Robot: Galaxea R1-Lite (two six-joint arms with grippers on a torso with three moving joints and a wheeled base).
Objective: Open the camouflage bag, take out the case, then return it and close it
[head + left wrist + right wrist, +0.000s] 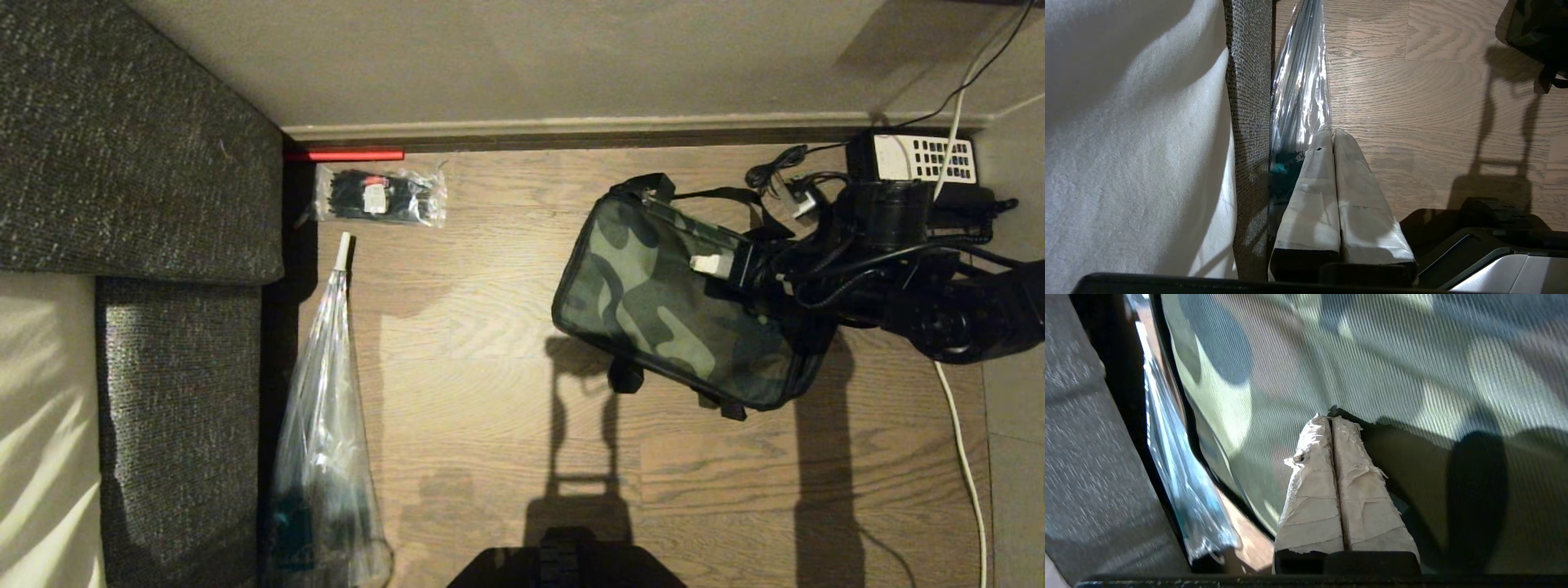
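Observation:
The camouflage bag (669,302) lies on the wooden floor right of centre, zipped shut, its black straps trailing at both ends. My right arm reaches in from the right over the bag's far right end. The right gripper (709,264) is shut, its taped fingertips resting at the bag's top fabric. In the right wrist view the gripper (1331,418) shows nothing between its fingers, and the camouflage bag (1392,355) fills most of the picture. The case is hidden. My left gripper (1333,132) hangs shut and empty, parked low by the sofa.
A black telephone (922,157) with a white keypad and tangled cords sits by the wall behind the bag. A packet of cable ties (380,196) and a long clear plastic umbrella (326,408) lie beside the grey sofa (122,163). A white cable (963,457) runs along the right.

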